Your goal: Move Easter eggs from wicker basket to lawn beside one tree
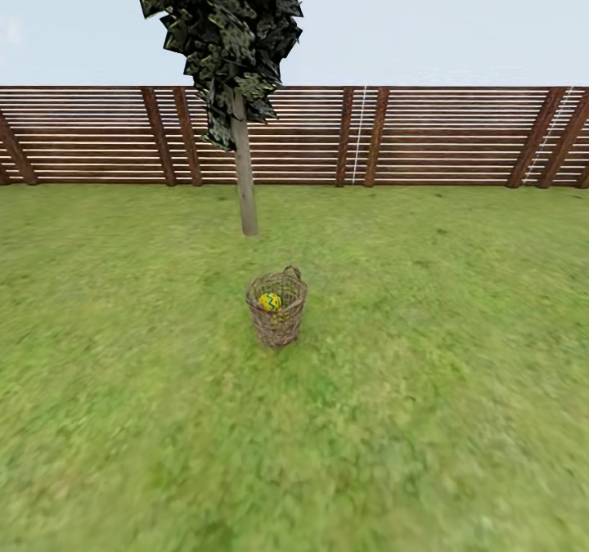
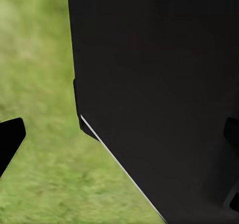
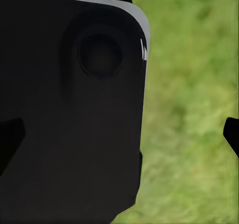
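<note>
A: Where is the wicker basket (image 1: 277,307)?

B: It stands upright on the lawn (image 1: 123,388), just in front of the tree (image 1: 243,172) and a little to the side of its trunk, on the near side away from the fence (image 1: 425,135).

A: And the eggs?

B: One yellow egg with a blue zigzag (image 1: 269,301) shows inside the basket, near the rim. More yellow glints through the weave lower down, but I cannot tell how many eggs lie there.

A: Anything on the grass beside the tree?

B: Only grass shows around the foot of the trunk.

A: What of the left end effector (image 2: 122,139)?

B: In the left wrist view, dark fingertips (image 2: 10,139) sit at opposite edges of the picture, so it is spread wide. A large black robot body part (image 2: 159,84) lies between them, with grass beyond.

A: The right end effector (image 3: 122,134)?

B: Likewise spread: a fingertip (image 3: 231,134) at each edge, holding nothing, a black rounded housing (image 3: 74,109) in front, lawn behind.
</note>
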You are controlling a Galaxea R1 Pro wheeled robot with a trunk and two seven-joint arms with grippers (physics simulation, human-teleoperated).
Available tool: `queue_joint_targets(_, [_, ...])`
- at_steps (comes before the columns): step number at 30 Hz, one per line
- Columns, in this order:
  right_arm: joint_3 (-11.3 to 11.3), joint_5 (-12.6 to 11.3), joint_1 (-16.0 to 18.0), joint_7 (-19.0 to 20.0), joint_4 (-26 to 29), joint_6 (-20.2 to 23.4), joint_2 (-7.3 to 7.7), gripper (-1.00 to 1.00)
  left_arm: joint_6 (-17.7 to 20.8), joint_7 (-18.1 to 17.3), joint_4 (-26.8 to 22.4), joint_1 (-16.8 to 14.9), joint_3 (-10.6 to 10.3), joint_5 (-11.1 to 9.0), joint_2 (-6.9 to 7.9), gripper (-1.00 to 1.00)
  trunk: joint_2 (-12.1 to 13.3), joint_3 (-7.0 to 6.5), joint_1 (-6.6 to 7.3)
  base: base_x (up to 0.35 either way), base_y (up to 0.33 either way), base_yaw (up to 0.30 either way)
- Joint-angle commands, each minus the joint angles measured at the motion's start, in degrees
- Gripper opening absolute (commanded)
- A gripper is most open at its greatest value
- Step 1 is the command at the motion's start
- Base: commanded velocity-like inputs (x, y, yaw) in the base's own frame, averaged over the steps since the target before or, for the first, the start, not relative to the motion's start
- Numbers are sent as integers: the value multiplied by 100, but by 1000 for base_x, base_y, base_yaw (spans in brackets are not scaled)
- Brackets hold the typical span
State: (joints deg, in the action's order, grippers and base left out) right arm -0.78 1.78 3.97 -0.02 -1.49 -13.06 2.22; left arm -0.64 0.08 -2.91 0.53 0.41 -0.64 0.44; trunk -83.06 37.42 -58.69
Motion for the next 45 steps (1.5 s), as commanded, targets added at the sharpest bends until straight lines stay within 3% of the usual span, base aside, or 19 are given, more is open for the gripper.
queue_joint_targets(1, [-4,17,7,1,-20,-23,-2,100,-7,1,-9,5,3,-7,-3,100,-2,4,-3,334,0,0])
queue_joint_targets(45, [-24,58,7,30,52,-74,30,100,-7,10,0,8,3,-7,-24,100,-2,4,-3,335,0,0])
